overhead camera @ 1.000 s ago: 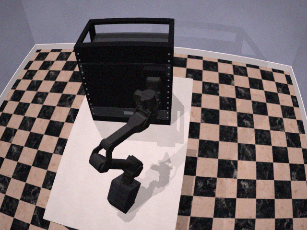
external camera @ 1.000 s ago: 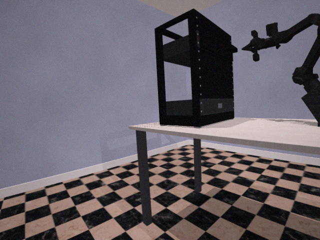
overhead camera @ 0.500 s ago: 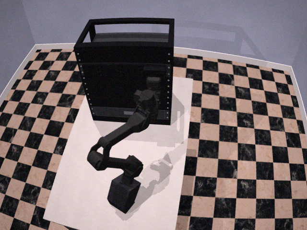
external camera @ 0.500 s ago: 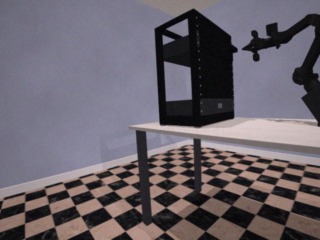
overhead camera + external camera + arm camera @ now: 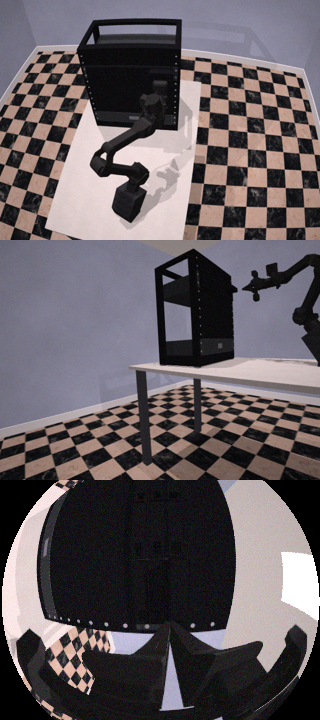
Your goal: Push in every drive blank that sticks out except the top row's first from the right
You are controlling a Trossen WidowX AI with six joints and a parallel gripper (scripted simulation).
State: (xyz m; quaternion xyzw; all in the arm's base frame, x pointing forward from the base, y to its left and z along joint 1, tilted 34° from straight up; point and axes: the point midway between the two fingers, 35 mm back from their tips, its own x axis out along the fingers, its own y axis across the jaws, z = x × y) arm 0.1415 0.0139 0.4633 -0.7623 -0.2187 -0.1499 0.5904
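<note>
The black rack (image 5: 130, 72) stands at the far end of the white table, its dark front facing the arm. In the side view one drive blank (image 5: 233, 288) juts out of the front at the top row; the other blanks are too dark to tell apart. My gripper (image 5: 244, 288) is shut and empty. It hovers a short gap in front of the rack, level with the jutting blank, not touching it. In the overhead view the gripper (image 5: 160, 85) sits before the right side of the front. In the wrist view the shut fingers (image 5: 168, 634) point at the dark rack face (image 5: 136, 540).
The white table top (image 5: 124, 175) carries the rack and the arm base (image 5: 128, 202). A grey panel (image 5: 216, 345) runs along the rack's bottom. The table edges drop to a checkered floor (image 5: 253, 155).
</note>
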